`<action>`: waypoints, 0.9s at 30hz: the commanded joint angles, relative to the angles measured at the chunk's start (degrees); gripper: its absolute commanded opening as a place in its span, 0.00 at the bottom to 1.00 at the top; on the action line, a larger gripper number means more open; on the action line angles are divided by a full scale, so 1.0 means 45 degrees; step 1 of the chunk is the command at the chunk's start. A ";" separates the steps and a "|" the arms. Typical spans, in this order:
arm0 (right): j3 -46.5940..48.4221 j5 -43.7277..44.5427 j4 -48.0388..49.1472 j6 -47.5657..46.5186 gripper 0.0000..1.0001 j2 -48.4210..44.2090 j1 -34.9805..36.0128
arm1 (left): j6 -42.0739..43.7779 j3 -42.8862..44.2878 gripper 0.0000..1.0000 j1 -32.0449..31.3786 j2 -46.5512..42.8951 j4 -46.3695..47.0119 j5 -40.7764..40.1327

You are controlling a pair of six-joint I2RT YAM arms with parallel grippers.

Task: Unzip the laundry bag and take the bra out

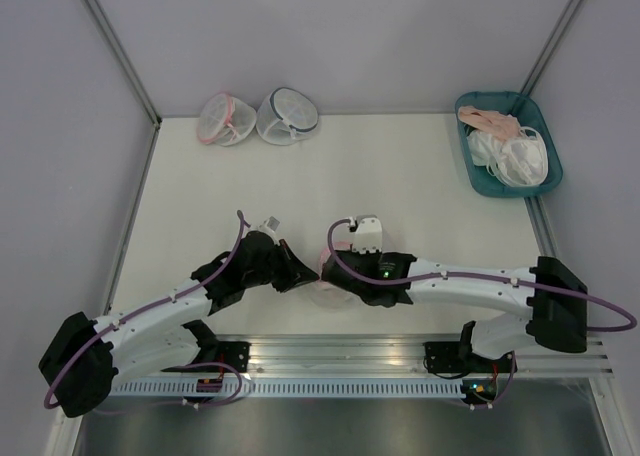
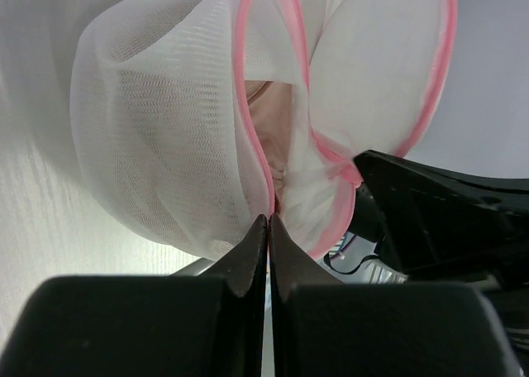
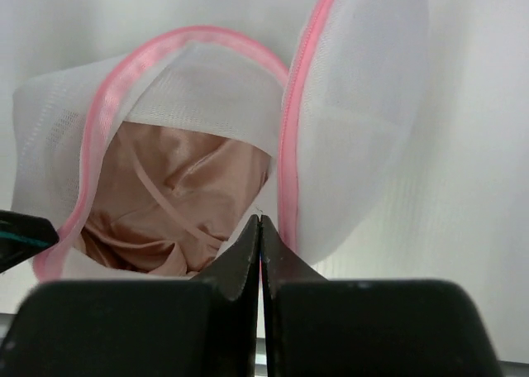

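While grey the walls [image 1: 330, 36], white the table [image 1: 400, 176]

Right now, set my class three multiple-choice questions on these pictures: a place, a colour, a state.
1. Where on the table is the tray? A back right corner; B front left corner; C centre.
2. The rim of the near bag is: A grey; B pink; C green.
3. The near bag is: A zipped shut; B open, empty; C open, bra inside.
Answers: 1 A, top view shows it far right. 2 B, wrist views show pink edging. 3 C, peach cloth lies inside the open rim.
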 commanded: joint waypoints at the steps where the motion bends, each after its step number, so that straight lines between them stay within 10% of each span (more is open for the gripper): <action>1: 0.0367 0.0957 -0.1548 0.1060 0.00 -0.1484 -0.0056 | -0.0347 -0.0031 0.02 -0.0065 -0.0220 0.0475 -0.0241; 16: -0.1684 -0.1037 -0.3933 0.3657 0.00 -0.4865 0.0880 | -0.0386 0.0008 0.02 -0.0046 -0.0298 0.0435 -0.0455; 27: -0.1278 -0.2325 0.2237 -0.0985 0.00 -0.4092 0.1467 | -0.0406 -0.0187 0.02 -0.0065 0.0112 0.0728 -0.0163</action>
